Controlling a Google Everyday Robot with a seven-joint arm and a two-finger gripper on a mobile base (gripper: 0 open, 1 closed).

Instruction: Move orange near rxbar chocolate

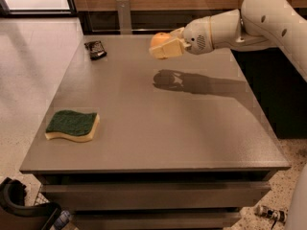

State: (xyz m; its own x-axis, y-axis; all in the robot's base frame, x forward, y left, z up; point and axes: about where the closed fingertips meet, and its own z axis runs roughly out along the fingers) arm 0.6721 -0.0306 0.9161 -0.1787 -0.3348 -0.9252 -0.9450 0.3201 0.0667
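The grey bench (158, 128) carries two items. The white arm (259, 18) reaches in from the right, above the far half of the surface. A green-and-yellow sponge (73, 125) lies flat near the front left corner. The gripper (160, 47) hangs clear of the bench, jaws closed on the orange (159, 38). The rxbar chocolate (96, 49) lies near the far left corner, apparently flat, left of the orange and apart from it.

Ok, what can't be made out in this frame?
Camera view only.
The orange: underside covered by the gripper, which holds it above the table's far side.
The rxbar chocolate: wrapper print too small to read.
The arm: base cut off by the right edge.
The dark object, bottom-left corner: cut off by the edges.
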